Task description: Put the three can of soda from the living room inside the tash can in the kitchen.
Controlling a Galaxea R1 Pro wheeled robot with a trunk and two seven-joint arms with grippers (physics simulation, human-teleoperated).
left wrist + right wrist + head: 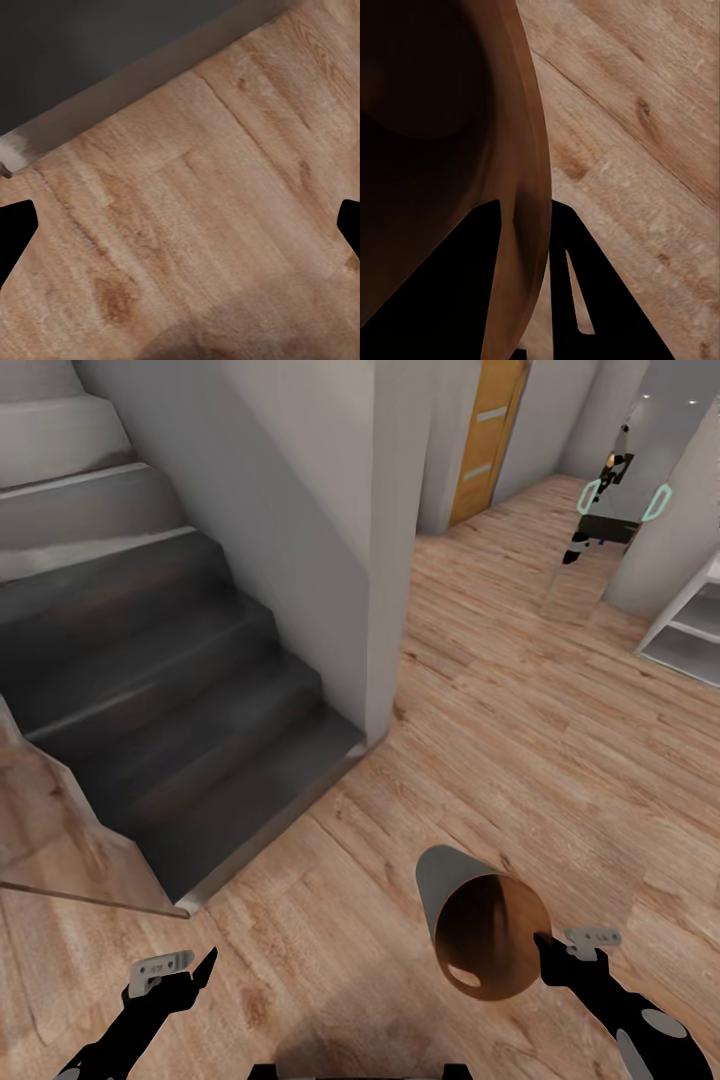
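The right gripper [545, 945] is clamped on the rim of the tash can [480, 930], carrying it clear of the wood floor [520, 710] at the robot's front right. The bin is tipped on its side, its mouth turned back toward the robot so the dark brown inside shows, its closed end pointing away and down. In the right wrist view the right gripper [526, 225] has one finger inside the wall of the tash can [450, 150] and one outside, the copper rim pinched between them.

The left gripper [190, 968] hangs low at the front left with nothing in it. In the left wrist view its fingertips [16, 225] stand wide apart at the two edges, with only floor planks [195, 210] between them.

To the left rises a dark staircase [170, 710]; its bottom step comes close to the left arm, and a pale edge strip runs along that step. A white wall [300, 510] closes the stair's right side and ends in a corner ahead. Right of that corner the floor opens wide and runs on toward an orange door [487, 435]. At the far right stand a grey pillar and white shelves [690, 625], with a mirror [590, 550] showing the robot's reflection.
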